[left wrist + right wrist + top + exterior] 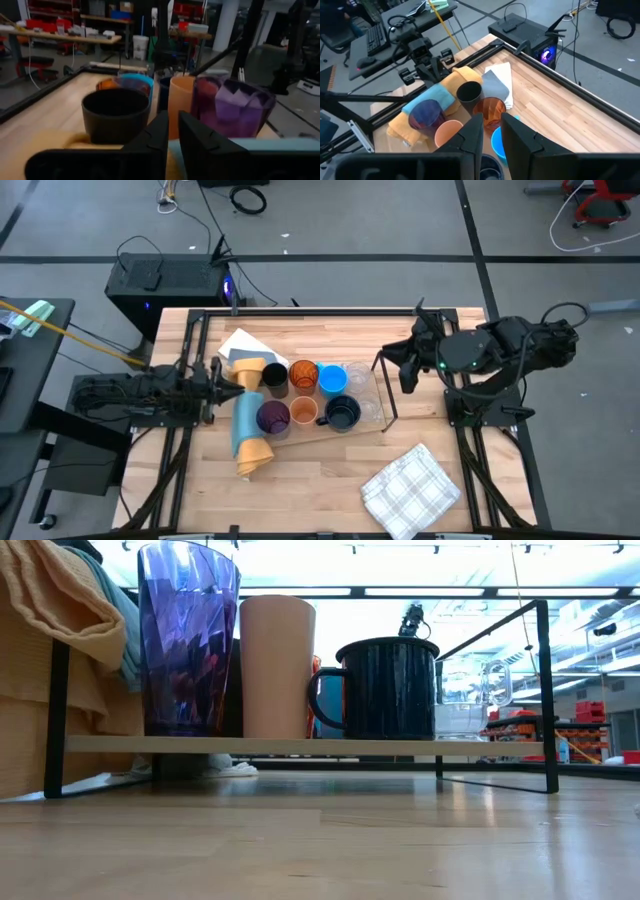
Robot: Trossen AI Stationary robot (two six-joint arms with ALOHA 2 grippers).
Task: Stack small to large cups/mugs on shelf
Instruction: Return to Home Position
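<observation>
From above we see the shelf (pixel 386 392) at mid-table with every cup on it: a far row of black cup (pixel 275 377), amber cup (pixel 303 372), blue cup (pixel 333 381) and glasses (pixel 358 374), and a near row of purple cup (pixel 273 417), peach cup (pixel 304 413) and mug (pixel 342 414). The left gripper (pixel 216 384) hangs just off the shelf's left end, above a rolled cloth (pixel 250 425) that lies against that end. The right gripper (pixel 403 367) hovers just off the shelf's right end. At table height the purple cup, peach cup and mug stand upright on the shelf's board, side by side, with a glass beyond the mug. Past the left wrist, the fingers are clenched to a thin slit with nothing between them and point at the peach cup, close ahead. Past the right wrist, the fingers are parted and empty, looking down on the shelf from its right end. We judge the placing done and the return to rest in hand. Next, each arm needs to draw straight away from the shelf, the left with most care, so that no cup is brushed.
</observation>
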